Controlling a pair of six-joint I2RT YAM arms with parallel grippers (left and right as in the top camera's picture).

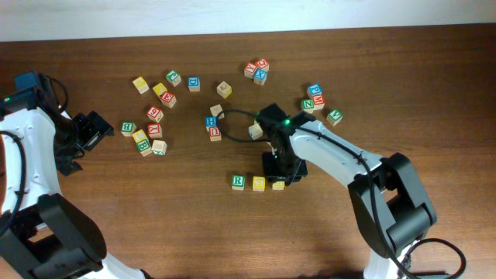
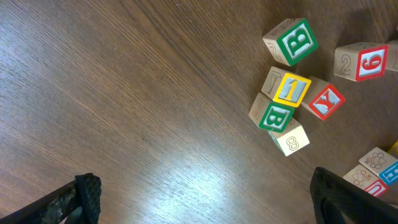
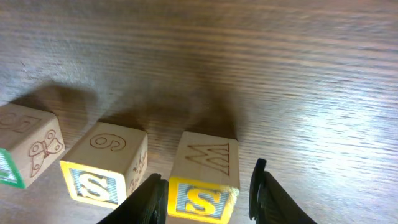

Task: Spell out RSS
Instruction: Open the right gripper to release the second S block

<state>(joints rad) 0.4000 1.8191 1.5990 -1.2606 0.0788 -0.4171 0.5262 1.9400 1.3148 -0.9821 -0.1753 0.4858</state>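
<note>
R cube [image 1: 238, 182], two S cubes [image 3: 202, 199] in row.

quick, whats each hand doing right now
Left hand: open wide, holding nothing.
Right hand: partly open around the yellow S cube, with a gap at one finger, not clamping it.

The green-and-white R cube [image 1: 238, 182], a yellow S cube [image 1: 258, 184] and a second yellow S cube [image 3: 202, 180] sit flat in a row, just beside one another, near the middle of the desk [image 1: 155, 217].
</note>
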